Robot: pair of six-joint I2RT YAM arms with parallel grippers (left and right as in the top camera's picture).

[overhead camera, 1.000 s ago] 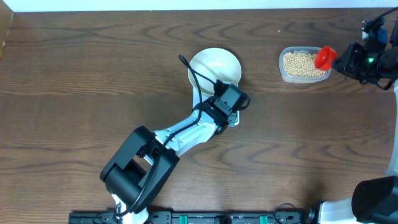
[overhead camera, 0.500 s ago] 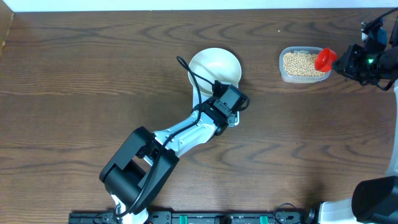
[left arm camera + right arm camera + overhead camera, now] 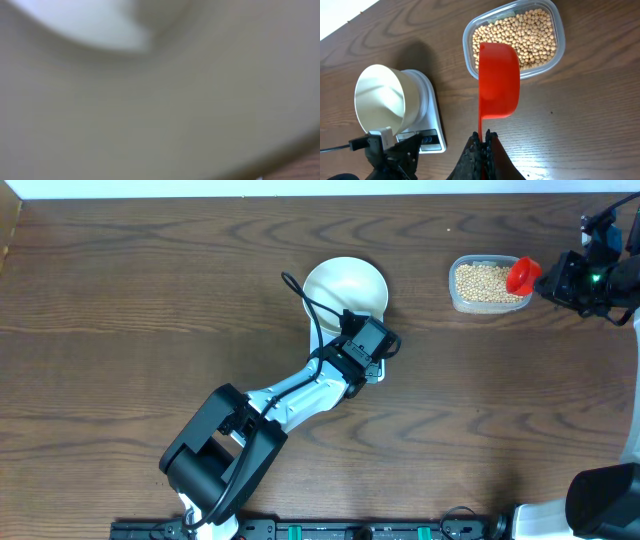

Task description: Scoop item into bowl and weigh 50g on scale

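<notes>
Only the cable (image 3: 297, 288) has shifted slightly. On the dark wood-grain tabletop (image 3: 120, 300), the smooth white bowl (image 3: 380, 97) is seated on the scale (image 3: 434, 120); round tan beans (image 3: 530, 35) are held in a clear tub (image 3: 559, 45). A red scoop (image 3: 499, 80) is pinched by the right fingers (image 3: 475, 150); the left fingers (image 3: 384, 135) are pressed together at the scale's front panel.
</notes>
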